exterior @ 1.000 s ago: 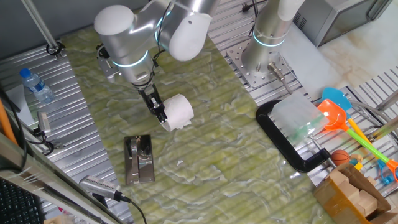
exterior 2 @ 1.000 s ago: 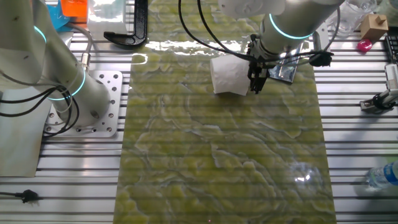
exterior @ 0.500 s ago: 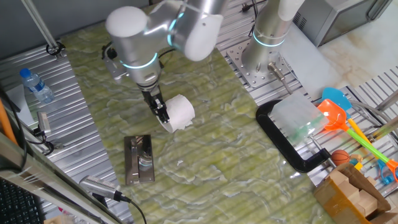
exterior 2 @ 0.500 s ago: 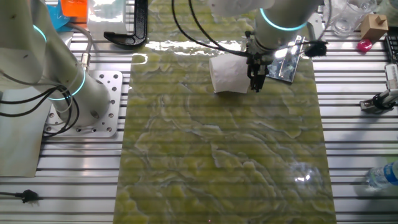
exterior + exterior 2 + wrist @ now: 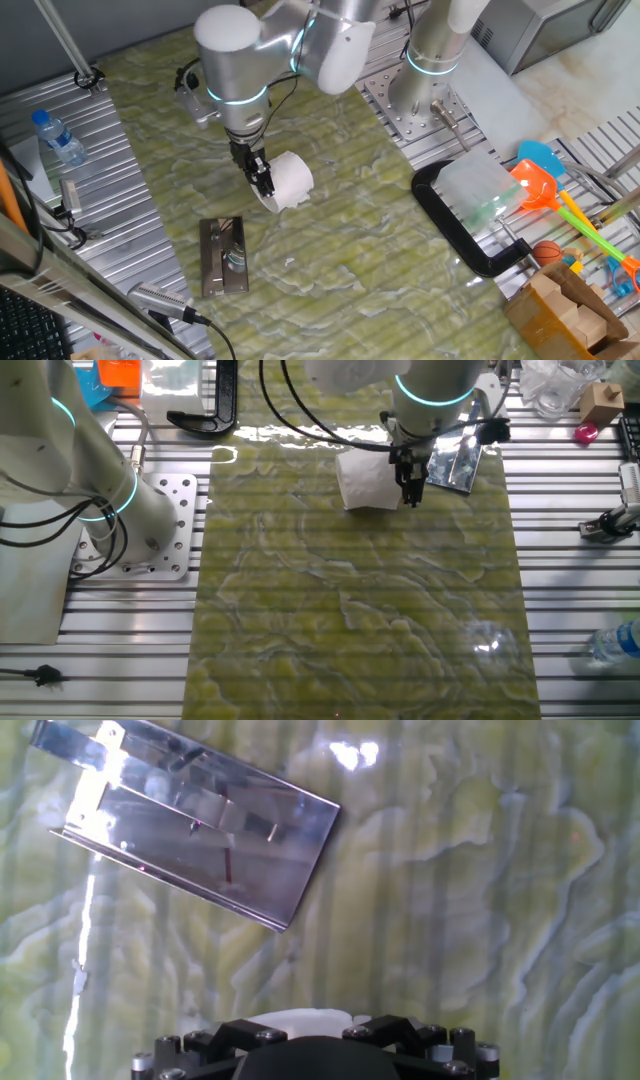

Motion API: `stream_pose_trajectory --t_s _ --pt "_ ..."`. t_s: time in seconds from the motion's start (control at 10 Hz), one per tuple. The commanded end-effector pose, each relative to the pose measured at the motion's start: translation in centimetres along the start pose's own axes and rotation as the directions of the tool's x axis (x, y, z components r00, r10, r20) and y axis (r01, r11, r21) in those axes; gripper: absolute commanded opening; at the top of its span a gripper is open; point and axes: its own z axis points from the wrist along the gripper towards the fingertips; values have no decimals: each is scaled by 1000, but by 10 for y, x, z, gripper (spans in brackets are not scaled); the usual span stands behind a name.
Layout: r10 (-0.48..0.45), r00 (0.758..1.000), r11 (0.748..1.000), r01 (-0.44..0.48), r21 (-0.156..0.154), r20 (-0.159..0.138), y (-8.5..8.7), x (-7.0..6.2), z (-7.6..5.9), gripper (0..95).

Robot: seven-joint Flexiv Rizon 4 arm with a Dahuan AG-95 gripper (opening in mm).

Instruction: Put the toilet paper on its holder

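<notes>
Open at the toilet paper (image 5: 287, 180), its core axis roughly level, the pincer (image 5: 263, 182).

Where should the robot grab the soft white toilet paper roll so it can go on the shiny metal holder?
Probably by its wall at one end, where the open gripper is at the soft white toilet paper roll now. That likely leaves the hollow core's other end free to slide over the short post of the shiny metal holder.

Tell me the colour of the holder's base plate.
Shiny silver metal holder, mirror-like; clearest in the hand view.
</notes>
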Motion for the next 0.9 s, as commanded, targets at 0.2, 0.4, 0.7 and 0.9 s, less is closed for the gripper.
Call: stream_pose_trajectory --t_s 0.2,0.4,0.7,0.9 --pt "0 997 1000 1 -18 72 -1 0 -1 950" --pt "-13 995 1000 15 -18 97 -4 1 -3 950" --pt "-27 992 999 31 -25 120 -10 3 -9 950" --pt "-24 990 999 29 -36 141 -9 3 -9 950"
